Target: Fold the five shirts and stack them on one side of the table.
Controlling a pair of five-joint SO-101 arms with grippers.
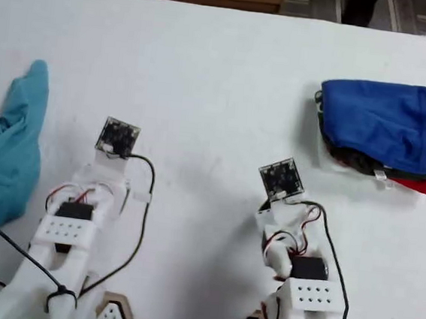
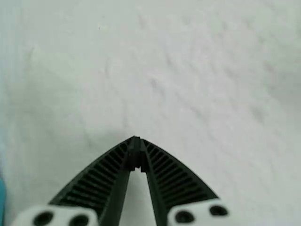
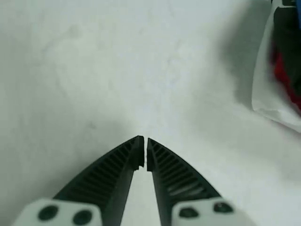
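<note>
Four shirts appear folded already: a stack point(image 1: 378, 130) with a blue shirt point(image 1: 375, 118) on top sits at the right side of the table point(image 1: 221, 70). The teal shirt point(image 1: 5, 162) lies crumpled at the left edge, not yet folded. The left gripper point(image 2: 135, 143) and right gripper point(image 3: 145, 143) hang over bare tabletop, fingers closed or nearly so and empty. A small white tag point(image 1: 380, 174) pokes from the stack, with no legible writing.

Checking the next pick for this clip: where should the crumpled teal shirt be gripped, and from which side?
Likely the teal shirt at its narrow far end, which lies free on the table; the left gripper, nearer, should come from the table's middle.
</note>
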